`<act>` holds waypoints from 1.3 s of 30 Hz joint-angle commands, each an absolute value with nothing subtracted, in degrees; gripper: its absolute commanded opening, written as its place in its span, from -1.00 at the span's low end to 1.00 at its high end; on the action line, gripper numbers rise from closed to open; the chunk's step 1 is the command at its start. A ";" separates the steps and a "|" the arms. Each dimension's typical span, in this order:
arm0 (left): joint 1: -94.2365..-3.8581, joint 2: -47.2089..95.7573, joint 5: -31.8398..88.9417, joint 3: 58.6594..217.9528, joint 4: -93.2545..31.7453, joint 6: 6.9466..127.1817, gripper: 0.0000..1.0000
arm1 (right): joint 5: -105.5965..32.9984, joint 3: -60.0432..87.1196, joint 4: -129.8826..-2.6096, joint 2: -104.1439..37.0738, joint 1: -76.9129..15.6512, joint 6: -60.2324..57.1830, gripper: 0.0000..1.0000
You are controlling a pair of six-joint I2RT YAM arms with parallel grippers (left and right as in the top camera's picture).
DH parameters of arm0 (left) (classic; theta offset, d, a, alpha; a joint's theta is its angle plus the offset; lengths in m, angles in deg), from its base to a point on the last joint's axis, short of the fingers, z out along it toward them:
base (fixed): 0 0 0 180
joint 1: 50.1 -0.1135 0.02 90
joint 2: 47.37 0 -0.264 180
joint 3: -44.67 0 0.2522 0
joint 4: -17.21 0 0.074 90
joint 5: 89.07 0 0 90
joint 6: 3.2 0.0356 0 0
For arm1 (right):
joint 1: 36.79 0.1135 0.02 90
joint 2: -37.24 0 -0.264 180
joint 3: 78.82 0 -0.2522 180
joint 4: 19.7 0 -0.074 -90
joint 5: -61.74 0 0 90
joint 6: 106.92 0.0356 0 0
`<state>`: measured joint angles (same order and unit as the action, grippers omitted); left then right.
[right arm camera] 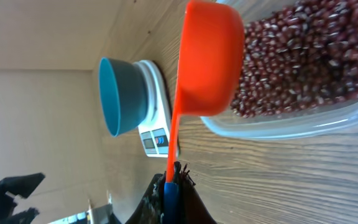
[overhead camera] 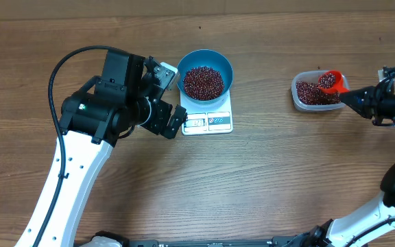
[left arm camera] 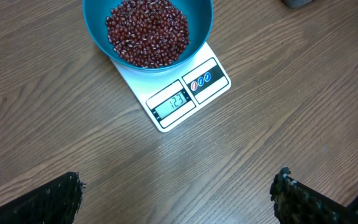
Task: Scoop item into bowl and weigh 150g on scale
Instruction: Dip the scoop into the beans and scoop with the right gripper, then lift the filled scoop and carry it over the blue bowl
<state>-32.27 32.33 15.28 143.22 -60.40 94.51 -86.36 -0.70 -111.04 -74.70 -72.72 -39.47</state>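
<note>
The right gripper [right arm camera: 174, 186] has its jaws pinched tight on the thin end of the handle of an orange scoop [right arm camera: 210, 59]. The left gripper [left arm camera: 176, 199] has its jaws spread wide with nothing in them, and it hangs over the bare wooden table [left arm camera: 278, 124] just left of the scale.

The scoop's cup sits at the clear plastic tub [right arm camera: 303, 124], right by the heap of beans [right arm camera: 303, 56] inside. From above, some beans seem to lie in the cup.

I think the beans are small, hard and smooth, so they will roll and bounce if the cup tips. The scoop looks light and stiff. The handle is the right place to hold it, and the cup should stay flat on the way across.

Farther off, well apart from the tub, the blue bowl [left arm camera: 95, 25] stands on the white scale [left arm camera: 219, 87], with a pile of beans in it. The display [left arm camera: 169, 102] seems to read 123 (so a bit more is needed). The bowl looks smooth and might slide if bumped, so the beans should go in gently.
</note>
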 commanded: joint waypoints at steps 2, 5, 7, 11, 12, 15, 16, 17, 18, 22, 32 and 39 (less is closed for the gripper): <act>-32.08 32.02 15.76 144.32 -60.38 95.58 0.99 | -92.24 -0.31 -112.22 -74.75 -72.91 -43.25 -0.93; -32.08 32.02 15.76 144.32 -60.38 95.60 0.99 | -92.85 -0.31 -112.94 -74.75 -72.74 -43.69 -0.93; -32.08 32.02 15.76 144.32 -60.38 95.58 0.99 | -92.90 -0.33 -113.40 -74.75 -72.76 -43.86 -0.93; -32.08 32.02 15.76 144.32 -60.38 95.60 0.99 | -93.92 -0.35 -114.10 -74.75 -72.50 -44.04 -0.93; -32.08 32.02 15.76 144.32 -60.38 95.58 0.99 | -94.08 -0.35 -114.23 -74.75 -72.13 -44.04 -0.93; -32.08 32.02 15.76 144.32 -60.38 95.60 0.99 | -94.12 -0.35 -114.36 -74.75 -70.14 -44.06 -0.93; -32.08 32.02 15.76 144.32 -60.38 95.60 0.99 | -94.14 -0.35 -114.32 -74.75 -69.35 -44.06 -0.93; -32.08 32.02 15.76 144.32 -60.38 95.60 0.99 | -94.19 -0.35 -114.23 -74.75 -68.52 -44.06 -0.93; -32.08 32.02 15.76 144.32 -60.38 95.60 0.99 | -94.41 -0.35 -114.06 -74.75 -67.41 -44.06 -0.93; -32.08 32.02 15.76 144.32 -60.38 95.60 0.99 | -95.50 -0.46 -113.10 -74.75 -62.68 -43.99 -0.92; -32.08 32.02 15.76 144.32 -60.38 95.58 0.99 | -96.37 -4.02 -110.87 -74.75 -52.43 -39.18 -0.92; -32.08 32.02 15.76 144.32 -60.38 95.60 0.99 | -96.35 -7.46 -107.41 -74.75 -44.65 -34.24 -0.93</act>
